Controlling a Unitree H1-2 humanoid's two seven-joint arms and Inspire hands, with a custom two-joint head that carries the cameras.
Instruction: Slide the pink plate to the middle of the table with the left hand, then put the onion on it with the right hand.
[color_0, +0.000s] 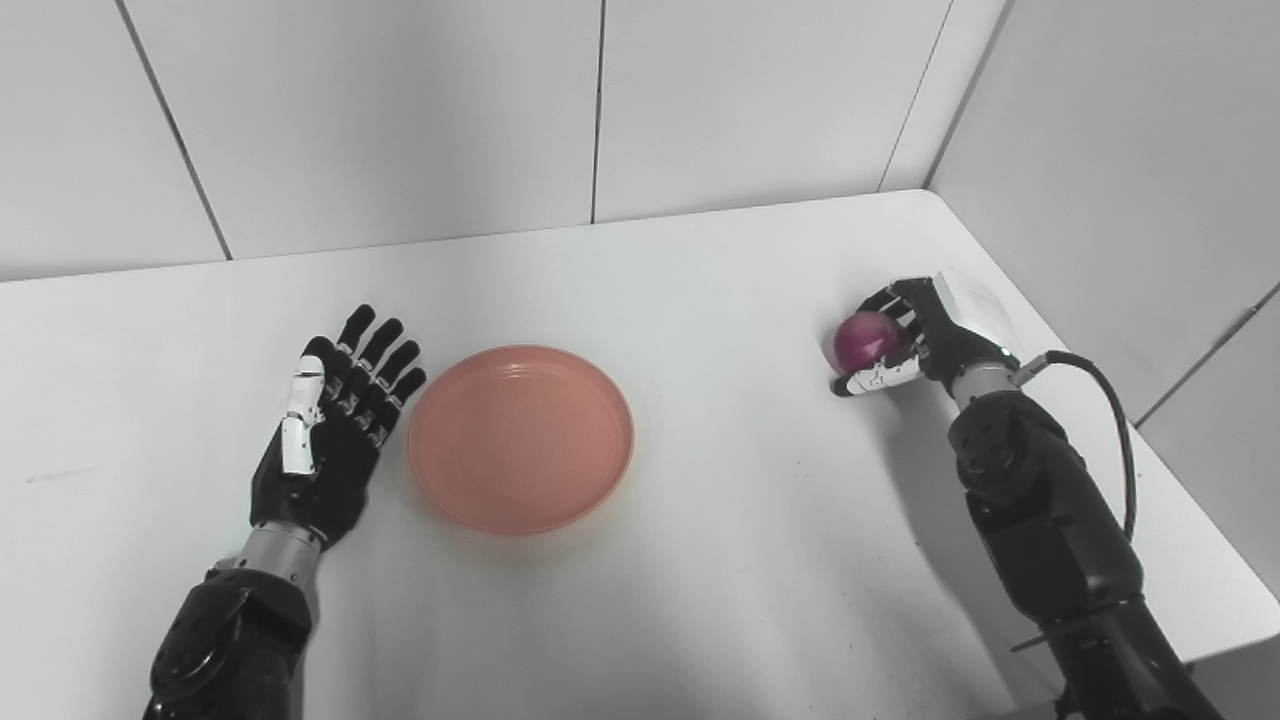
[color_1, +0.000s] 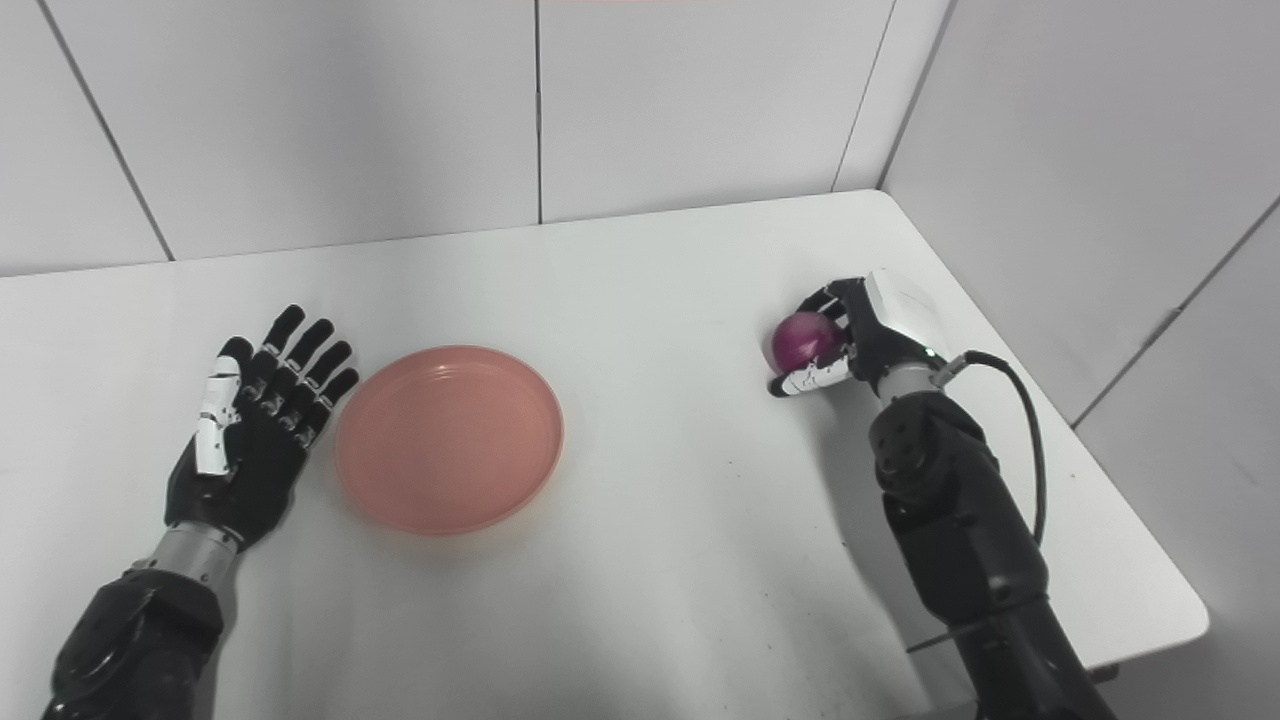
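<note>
Two hands on the worktop — left hand flat, fingers spread, empty, just beside the pink plate — right hand with fingers closed around the onion near the right edge.

Round pink plastic plate just beside the left hand looks matt; the purple onion in the right hand has smooth, shiny skin.

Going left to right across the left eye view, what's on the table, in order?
left hand, open and flat on the table → pink plate, empty → onion → right hand, wrapped around the onion from its right side.
</note>
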